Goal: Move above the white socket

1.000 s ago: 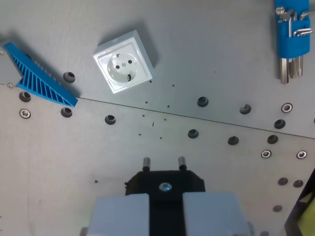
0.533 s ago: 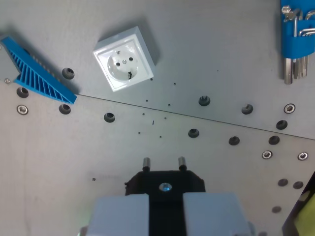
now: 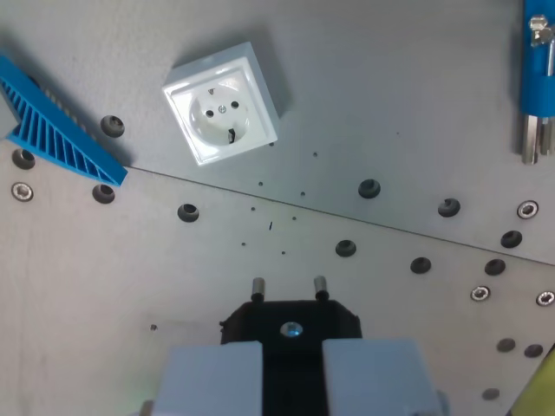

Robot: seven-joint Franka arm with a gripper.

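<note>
The white socket (image 3: 221,113) lies tilted on the grey metal plate (image 3: 390,95), in the upper left of the wrist view. My gripper (image 3: 291,348) is at the bottom centre, shut on a black plug (image 3: 290,322). The plug's two metal pins (image 3: 257,286) point up the picture, toward the plate. The socket sits above and to the wrist view's left of the plug, well apart from it. Its two contact holes and earth clips face the camera.
A blue ribbed wedge (image 3: 54,130) lies at the left edge, close beside the socket. A blue holder with hex keys (image 3: 539,74) is at the top right edge. A seam (image 3: 364,221) and several bolt holes cross the plate diagonally.
The whole scene has spread outward and the socket looks slightly larger, so the camera has moved closer to the plate. The plug stays held the same way.
</note>
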